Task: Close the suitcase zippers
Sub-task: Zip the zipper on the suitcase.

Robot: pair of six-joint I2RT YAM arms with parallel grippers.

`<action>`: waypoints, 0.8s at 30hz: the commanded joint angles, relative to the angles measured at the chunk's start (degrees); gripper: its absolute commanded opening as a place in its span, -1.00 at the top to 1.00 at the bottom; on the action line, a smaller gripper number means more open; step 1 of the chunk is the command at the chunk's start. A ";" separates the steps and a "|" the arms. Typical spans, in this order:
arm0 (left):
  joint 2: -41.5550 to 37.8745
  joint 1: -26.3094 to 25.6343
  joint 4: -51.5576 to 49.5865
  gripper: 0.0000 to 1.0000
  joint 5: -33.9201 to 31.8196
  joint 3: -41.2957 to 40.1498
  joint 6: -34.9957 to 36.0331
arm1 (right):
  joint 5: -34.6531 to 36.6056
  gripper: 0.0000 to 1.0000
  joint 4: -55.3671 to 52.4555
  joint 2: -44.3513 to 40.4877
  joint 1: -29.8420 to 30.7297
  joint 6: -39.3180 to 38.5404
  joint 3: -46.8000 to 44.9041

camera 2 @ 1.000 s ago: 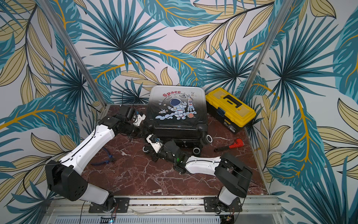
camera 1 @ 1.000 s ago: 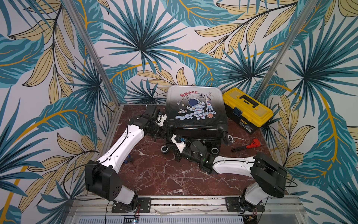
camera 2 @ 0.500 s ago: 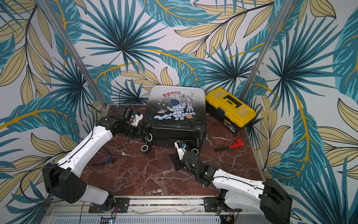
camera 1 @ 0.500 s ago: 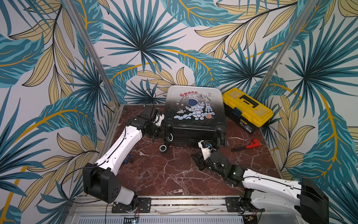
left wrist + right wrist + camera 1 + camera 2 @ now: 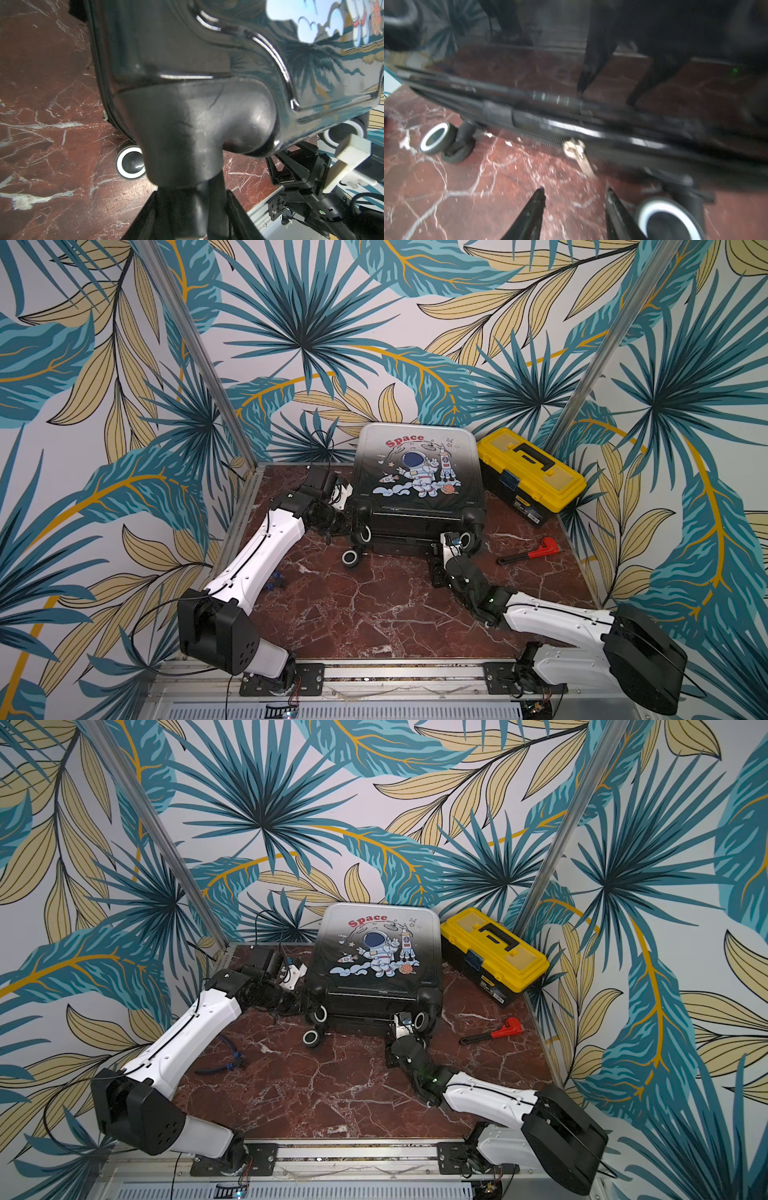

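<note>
Since a second ago the right arm has unfolded from its reach across the front left of the case. Its pincer (image 5: 446, 541) now sits at the front right corner wheel (image 5: 466, 539), and its jaws have parted.

In the right wrist view the right pincer (image 5: 576, 193) stands open with nothing between its black fingers (image 5: 537, 207). They are just short of the thin black zipper track (image 5: 542, 135) and its small silver pull (image 5: 574, 148). The pull sits on the wheel-end edge between two wheels. That view is blurred, so I cannot tell whether the seam is joined on either side of the pull.

The small hard-shell suitcase (image 5: 417, 472), fading white to black with an astronaut cartoon and a red "Space" print, lies print-up at the back middle of the red marble bench (image 5: 374, 614). Its black wheels face the front. A yellow-and-black plastic toolbox (image 5: 532, 472) sits just beside it on the right. A red-headed wrench (image 5: 536, 551) lies near the front right wheel.

The left pincer (image 5: 356, 526) is at the front left corner. In the left wrist view the left pincer (image 5: 191, 193) is part-closed, its fingers clamped either side of the grey wheel housing (image 5: 197, 124) of the suitcase.
</note>
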 commanded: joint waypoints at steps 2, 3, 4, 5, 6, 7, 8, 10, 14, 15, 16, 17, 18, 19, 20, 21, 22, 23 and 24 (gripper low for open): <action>-1.25 -0.64 -0.12 0.33 3.02 -1.10 3.75 | -0.67 0.07 13.02 3.66 -1.15 -0.63 0.33; -1.44 -0.64 -0.13 0.33 3.07 -1.23 3.79 | -0.91 0.11 14.86 4.58 -1.22 0.12 0.35; -1.54 -0.64 -0.09 0.33 3.32 -1.52 3.95 | -1.37 0.15 16.62 5.58 -1.39 0.57 0.47; -1.64 -0.64 -0.12 0.33 3.85 -1.71 3.97 | -1.56 0.22 17.26 6.43 -1.58 0.79 0.73; -1.71 -0.64 -0.13 0.33 4.14 -1.87 4.06 | -1.86 0.32 17.41 7.36 -1.94 1.18 1.24; -1.74 -0.64 -0.10 0.33 4.22 -2.17 4.21 | -2.40 0.42 17.15 8.08 -2.32 1.56 1.72; -1.73 -0.66 -0.08 0.33 4.33 -2.34 4.39 | -2.34 0.48 16.45 8.60 -2.51 2.08 2.17; -1.92 -0.69 -0.18 0.33 4.45 -2.66 4.76 | -2.80 0.66 17.25 9.15 -2.94 2.46 1.95; -1.70 -0.64 -0.13 0.33 4.52 -3.00 5.08 | -5.50 0.98 20.06 8.81 -3.00 0.81 1.37; -1.51 -0.68 -0.11 0.33 4.64 -3.05 5.11 | -6.69 1.00 21.29 8.76 -3.00 -0.24 1.02; -1.39 -0.64 -0.14 0.33 4.59 -3.00 5.27 | -7.57 1.00 22.26 8.58 -2.99 -0.98 0.65; -1.27 -0.66 -0.10 0.33 4.58 -3.07 5.21 | -8.89 1.00 22.88 8.49 -2.96 -1.96 0.46; -1.08 -0.73 -0.11 0.33 4.74 -3.07 5.24 | -10.74 1.00 23.04 8.39 -3.00 -2.88 0.53; -0.94 -0.72 -0.11 0.33 4.85 -2.94 5.12 | -12.34 1.00 22.83 8.37 -2.72 -3.61 0.81; -0.84 -0.74 -0.04 0.33 4.98 -2.83 5.12 | -13.51 1.00 22.48 8.38 -2.13 -4.84 1.32; -0.78 -0.78 -0.03 0.33 5.07 -2.81 5.08 | -14.21 1.00 21.74 8.44 -1.12 -6.48 2.10; -0.61 -0.77 -0.07 0.33 5.15 -2.67 5.07 | -14.75 1.00 20.89 8.54 -0.22 -7.86 2.87; -0.52 -0.84 -0.10 0.33 5.31 -2.54 5.03 | -15.62 1.00 20.31 8.77 0.24 -9.14 3.80; -0.43 -0.90 -0.12 0.33 5.52 -2.42 5.02 | -16.46 1.00 19.41 9.01 2.26 -10.58 4.78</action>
